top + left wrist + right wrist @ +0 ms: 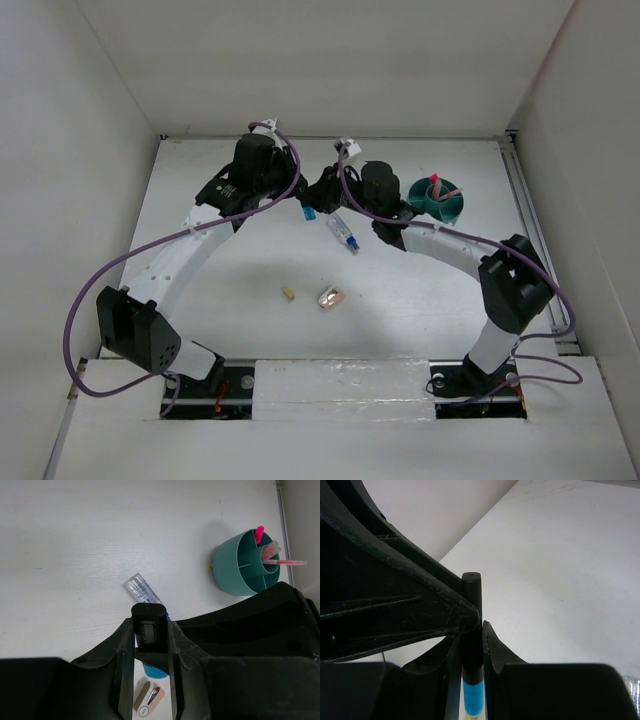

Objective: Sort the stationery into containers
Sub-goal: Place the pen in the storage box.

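A black marker with a blue cap (310,208) hangs upright above the table's middle back, gripped from both sides. My left gripper (151,645) is shut on its black barrel (150,627), with the blue cap (152,671) below. My right gripper (472,652) is shut on the same marker (471,630), and its blue cap (473,695) points down. The two grippers meet in the top view, the left (300,197) and the right (325,190). The clear blue-capped tube (343,233) lies just beneath. The tan block (288,293) and the silver-pink oval piece (331,298) lie nearer. The teal bowl (437,197) holds pink pens.
The bowl (245,562) stands right of the grippers, with a pink-capped marker and thin pink pens upright in its compartments. The tube (142,591) lies on the table past the left fingers. White walls close in the table at the back and both sides.
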